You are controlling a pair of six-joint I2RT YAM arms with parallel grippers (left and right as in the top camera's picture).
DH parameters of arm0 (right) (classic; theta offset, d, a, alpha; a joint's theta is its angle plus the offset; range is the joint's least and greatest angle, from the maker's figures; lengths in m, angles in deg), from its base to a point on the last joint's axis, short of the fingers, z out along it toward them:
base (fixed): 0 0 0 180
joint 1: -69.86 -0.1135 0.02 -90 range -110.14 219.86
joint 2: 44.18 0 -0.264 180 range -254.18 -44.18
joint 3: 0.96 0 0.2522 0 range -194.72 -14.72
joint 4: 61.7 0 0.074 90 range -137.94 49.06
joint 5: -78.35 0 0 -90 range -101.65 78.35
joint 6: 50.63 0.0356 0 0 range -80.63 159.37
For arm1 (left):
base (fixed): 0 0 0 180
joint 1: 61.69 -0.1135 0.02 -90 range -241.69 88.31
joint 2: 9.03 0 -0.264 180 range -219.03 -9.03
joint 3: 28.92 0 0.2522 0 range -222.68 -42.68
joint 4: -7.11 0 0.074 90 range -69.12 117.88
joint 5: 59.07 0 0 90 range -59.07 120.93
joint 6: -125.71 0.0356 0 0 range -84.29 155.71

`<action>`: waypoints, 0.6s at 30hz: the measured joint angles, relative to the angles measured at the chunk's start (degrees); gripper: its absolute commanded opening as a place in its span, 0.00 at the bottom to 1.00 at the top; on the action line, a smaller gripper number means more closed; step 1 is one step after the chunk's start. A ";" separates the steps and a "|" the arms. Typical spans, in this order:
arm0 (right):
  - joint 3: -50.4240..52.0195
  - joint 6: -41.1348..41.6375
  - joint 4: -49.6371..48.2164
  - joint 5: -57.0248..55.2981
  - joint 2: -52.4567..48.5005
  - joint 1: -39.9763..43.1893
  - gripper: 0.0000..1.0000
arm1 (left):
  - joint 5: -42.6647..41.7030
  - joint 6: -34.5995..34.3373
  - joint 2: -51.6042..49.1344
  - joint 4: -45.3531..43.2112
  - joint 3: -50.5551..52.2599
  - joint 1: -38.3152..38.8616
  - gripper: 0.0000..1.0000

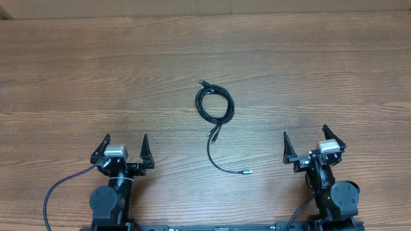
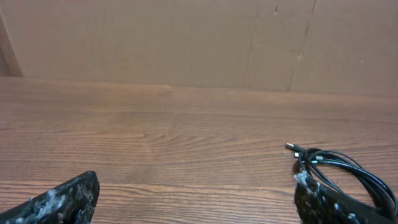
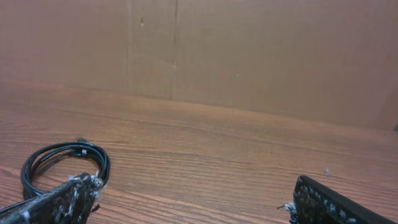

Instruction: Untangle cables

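The cables (image 1: 215,104) lie mid-table as a small black coil with a tail curving down to a silver plug tip (image 1: 246,172). In the left wrist view the coil (image 2: 348,171) shows at the right, partly behind a finger; in the right wrist view the coil (image 3: 62,158) sits at the left. My left gripper (image 1: 126,144) rests at the near left, open, nothing between its fingers. My right gripper (image 1: 305,138) stands at the near right, also open and empty. Both are well short of the cables.
A bare wooden tabletop (image 1: 96,70) stretches all around. A brown cardboard wall (image 2: 186,43) closes off the far side. Thick black arm wires (image 1: 61,186) loop by the left base.
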 measured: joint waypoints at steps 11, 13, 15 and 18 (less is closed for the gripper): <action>-0.02 0.02 0.00 0.00 0.00 0.00 1.00 | -2.47 0.00 0.00 -3.30 0.04 0.00 1.00; 0.00 0.13 -0.50 0.00 0.00 0.00 1.00 | -4.57 -0.02 0.00 -4.74 -0.02 0.00 1.00; 0.00 1.57 -2.80 0.04 0.00 0.00 1.00 | -7.02 -0.02 0.00 -4.02 -0.98 0.00 1.00; -0.02 3.45 -4.92 1.62 0.00 0.00 1.00 | -9.60 -0.02 -0.17 2.29 -5.81 0.00 0.99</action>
